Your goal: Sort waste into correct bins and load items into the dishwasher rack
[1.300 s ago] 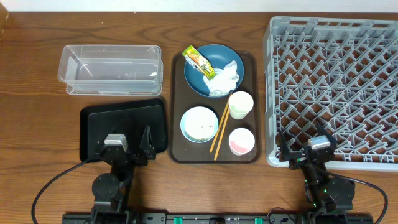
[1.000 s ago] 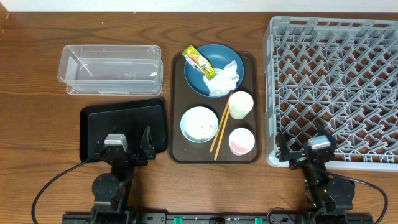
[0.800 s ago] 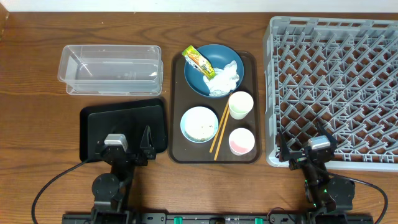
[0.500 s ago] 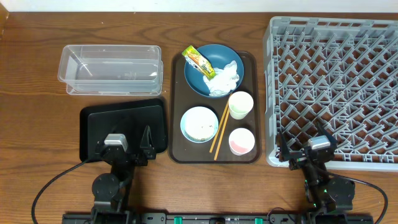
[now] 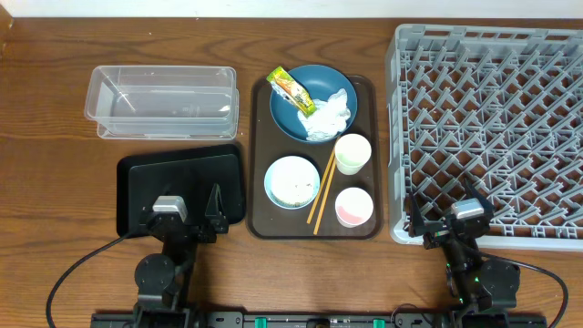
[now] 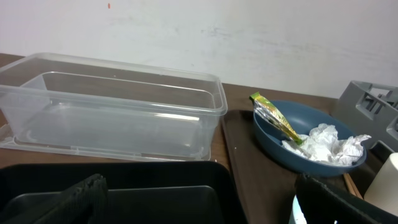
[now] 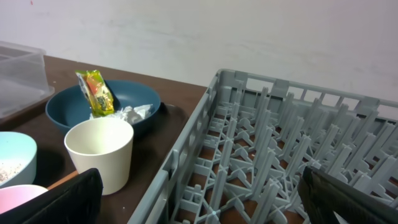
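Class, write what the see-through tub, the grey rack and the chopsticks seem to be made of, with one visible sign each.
Tub: clear glossy plastic, likely; the table shows through its walls. Rack: matte grey moulded plastic, judging by its uniform lattice. Chopsticks: probably wood or bamboo, tan and dull.

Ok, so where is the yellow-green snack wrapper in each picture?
Overhead: the snack wrapper lies across the upper-left rim of the dark blue plate, top middle of the picture.
Left wrist: right of centre, leaning over the plate's left edge.
Right wrist: far left, showing above the plate.
Shared landmark: the dark blue plate, with the white tissue beside the wrapper.
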{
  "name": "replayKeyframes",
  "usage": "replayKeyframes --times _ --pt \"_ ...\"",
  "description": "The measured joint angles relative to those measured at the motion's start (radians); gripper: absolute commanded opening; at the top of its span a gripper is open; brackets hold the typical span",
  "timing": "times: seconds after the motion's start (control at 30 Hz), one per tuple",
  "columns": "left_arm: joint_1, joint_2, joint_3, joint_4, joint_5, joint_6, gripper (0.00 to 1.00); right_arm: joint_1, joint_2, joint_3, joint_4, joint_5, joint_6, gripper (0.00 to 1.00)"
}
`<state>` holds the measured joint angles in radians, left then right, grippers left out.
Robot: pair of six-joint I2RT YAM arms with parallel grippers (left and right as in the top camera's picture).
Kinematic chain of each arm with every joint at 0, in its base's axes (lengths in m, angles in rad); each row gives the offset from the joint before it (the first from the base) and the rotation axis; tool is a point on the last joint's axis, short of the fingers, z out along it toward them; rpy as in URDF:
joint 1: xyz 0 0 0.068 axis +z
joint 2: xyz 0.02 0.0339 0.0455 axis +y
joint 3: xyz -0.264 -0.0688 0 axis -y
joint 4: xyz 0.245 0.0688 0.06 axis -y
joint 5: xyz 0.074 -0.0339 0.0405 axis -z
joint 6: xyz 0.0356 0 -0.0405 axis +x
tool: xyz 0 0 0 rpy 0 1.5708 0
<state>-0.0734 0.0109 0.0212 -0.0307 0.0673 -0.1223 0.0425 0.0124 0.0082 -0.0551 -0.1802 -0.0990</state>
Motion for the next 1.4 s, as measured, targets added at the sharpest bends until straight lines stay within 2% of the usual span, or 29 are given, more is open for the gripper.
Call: replayKeyframes --times 0.47,0.83,1.0,1.17,1.3,1.4 --pt "0.000 0.000 0.000 -0.001 0.000 0.000 0.99 0.000 0.000 0.000 0.000 0.000 0.000 0.99" --pt "0.000 0.039 0.020 -0.035 0.000 -0.045 0.98 0.000 0.000 0.000 0.000 -0.003 0.031 0.99" --pt "0.000 0.182 0.120 -0.132 0.001 -0.057 0.98 0.000 0.000 0.006 -0.003 -0.001 0.041 0.99" --pt "0.000 0.406 0.341 -0.241 0.001 -0.061 0.98 0.000 0.041 0.072 -0.031 0.017 0.065 0.99" --pt "0.000 0.592 0.483 -0.280 0.002 -0.061 0.98 0.000 0.157 0.188 -0.085 0.043 0.080 0.99" --pt "0.000 0.738 0.588 -0.355 0.004 -0.061 0.99 0.000 0.312 0.310 -0.146 0.051 0.089 0.99"
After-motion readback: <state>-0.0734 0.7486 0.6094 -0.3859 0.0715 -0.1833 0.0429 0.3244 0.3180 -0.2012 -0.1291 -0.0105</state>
